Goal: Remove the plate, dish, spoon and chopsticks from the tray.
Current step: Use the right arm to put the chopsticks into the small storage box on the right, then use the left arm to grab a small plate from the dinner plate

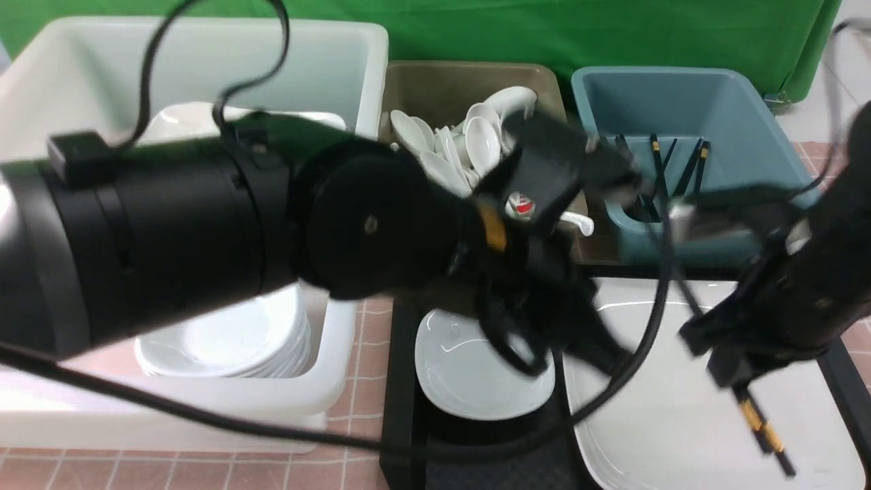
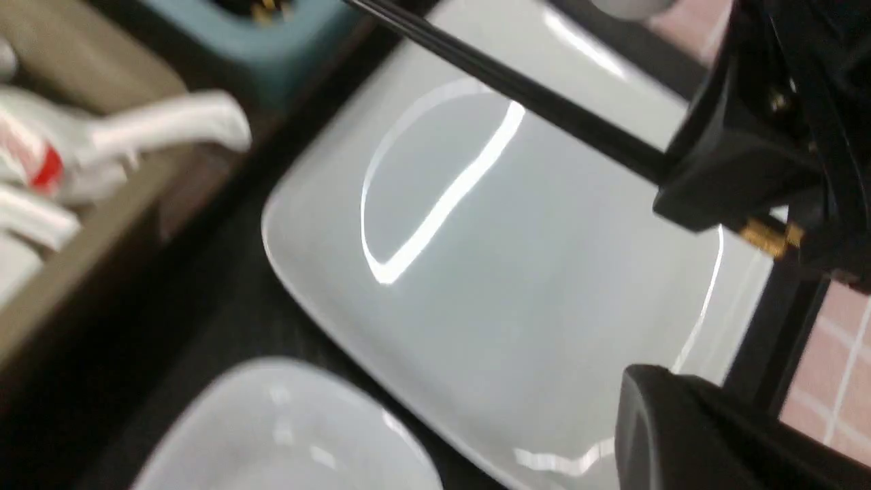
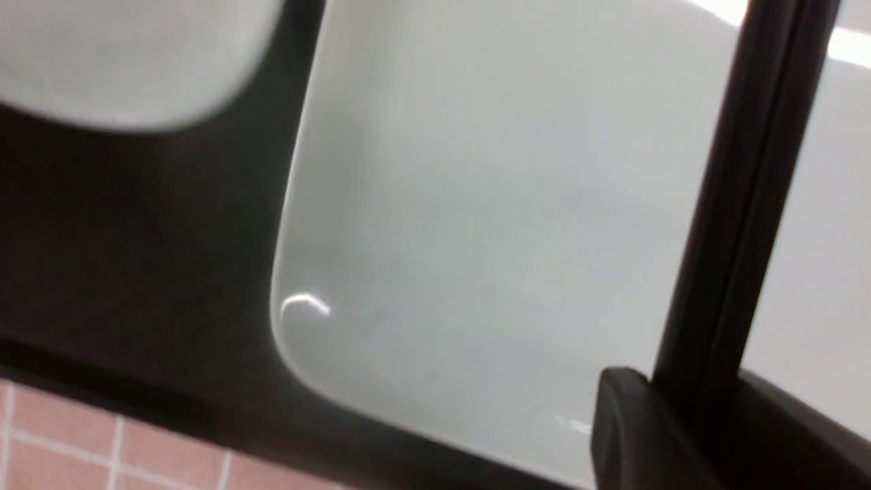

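Motion blur softens everything. The left arm (image 1: pixel 170 224) hides part of the dish (image 1: pixel 469 381) on the tray (image 1: pixel 401 408); the left gripper (image 1: pixel 602 350) hangs clenched beside it. The right gripper (image 1: pixel 731 384) clamps the chopsticks (image 1: pixel 765 432) above the plate (image 1: pixel 680 422). The spoon (image 1: pixel 522 204) lies in the olive bin (image 1: pixel 435 88), its red print unreadable

A large white rectangular plastic tub (image 1: pixel 367 82) stands at the far left on the pink tiled tabletop (image 1: pixel 367 327) and holds a stack of glossy white plates (image 1: pixel 231 340). Just right of it sits an olive-brown plastic bin (image 1: pixel 435 88) piled with plain white ceramic soup spoons (image 1: pixel 476 139). Next to that, a blue plastic bin (image 1: pixel 687 95) holds several thin black gold-banded chopsticks (image 1: pixel 680 170) leaning on its near wall. A green cloth backdrop (image 1: pixel 544 27) hangs behind all three.
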{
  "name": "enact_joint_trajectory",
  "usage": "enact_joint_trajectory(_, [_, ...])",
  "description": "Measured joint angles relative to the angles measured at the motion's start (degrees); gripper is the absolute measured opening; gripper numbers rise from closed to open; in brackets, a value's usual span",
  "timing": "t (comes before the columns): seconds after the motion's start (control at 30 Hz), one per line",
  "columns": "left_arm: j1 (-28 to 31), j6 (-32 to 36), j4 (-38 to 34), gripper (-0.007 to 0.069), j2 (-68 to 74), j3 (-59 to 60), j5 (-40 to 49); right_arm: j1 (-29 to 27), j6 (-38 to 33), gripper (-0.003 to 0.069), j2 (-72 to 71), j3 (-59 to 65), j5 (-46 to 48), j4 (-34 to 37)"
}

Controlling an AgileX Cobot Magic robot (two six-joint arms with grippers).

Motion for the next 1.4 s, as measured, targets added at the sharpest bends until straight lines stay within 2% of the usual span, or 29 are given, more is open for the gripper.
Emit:
enact_joint_trajectory(0.1, [0.00, 0.00, 0.00, -0.0003, 0.00, -1.13, -5.82, -3.42, -0.30, 0.0173, -1.23, -2.60, -1.89, 0.00])
enact_joint_trajectory(0.23, [0.00, 0.00, 2.18, -0.0003, 0.51, -1.33, -18.65, -9.62, -2.14, 0.0173, 2.00, -11.10, -10.20, -0.05])
enact_joint_trajectory(0.3, [0.11, 0.00, 3.01, -0.0003, 1.24, -1.33, -22.96, -11.02, -2.81, 0.0173, 5.69, -15.95, -15.10, -0.11])
enact_joint_trajectory(0.43, [1.05, 0.00, 3.17, -0.0003, 2.81, -1.33, -25.69, -11.59, -2.98, 0.0173, 13.30, -22.92, -22.70, -0.17])
enact_joint_trajectory(0.67, [4.80, -0.05, 4.14, -0.0003, 5.16, -1.33, -23.74, -11.59, -2.75, 0.0173, 28.28, -31.04, -32.14, -0.06])
enact_joint_trajectory(0.83, [7.10, -0.05, 4.33, -0.0003, 5.30, -1.33, -18.49, -11.59, -0.07, 0.0174, 35.00, -32.63, -33.59, -0.06])
enact_joint_trajectory(0.9, [7.59, -0.12, 4.35, -0.0003, 5.24, -1.33, -15.97, -11.59, 0.30, 0.0205, 36.28, -32.74, -33.18, -0.06])
enact_joint_trajectory(1.03, [7.86, -0.19, 4.46, -0.0003, 5.13, -1.39, -8.21, -11.66, -0.43, 0.0388, 36.58, -32.83, -28.10, -0.06])
enact_joint_trajectory(1.13, [7.86, -0.19, 4.53, -0.0003, 5.06, -1.64, -3.31, -11.98, -1.86, 0.0417, 34.62, -32.83, -22.32, -0.23])
enact_joint_trajectory(1.23, [7.86, -0.53, 4.53, -0.0003, 4.95, -1.81, 2.82, -12.35, -3.17, 0.0337, 30.41, -32.96, -14.29, -1.07])
enact_joint_trajectory(1.27, [7.97, -1.76, 4.53, -0.0003, 4.95, -1.84, 6.50, -12.65, -4.24, 0.0262, 27.64, -33.10, -10.64, -1.20])
enact_joint_trajectory(1.3, [7.97, -2.00, 4.53, -0.0003, 4.95, -1.84, 7.04, -12.66, -4.41, 0.0233, 26.60, -33.15, -9.53, -1.26])
enact_joint_trajectory(1.33, [8.09, -4.02, 4.53, -0.0003, 4.95, -1.84, 11.75, -12.92, -5.16, 0.0117, 22.23, -33.28, -5.41, -1.39])
enact_joint_trajectory(1.4, [8.16, -5.02, 4.61, -0.0003, 5.29, -2.38, 17.36, -13.27, -6.23, 0.0040, 16.56, -33.32, -0.42, -1.47])
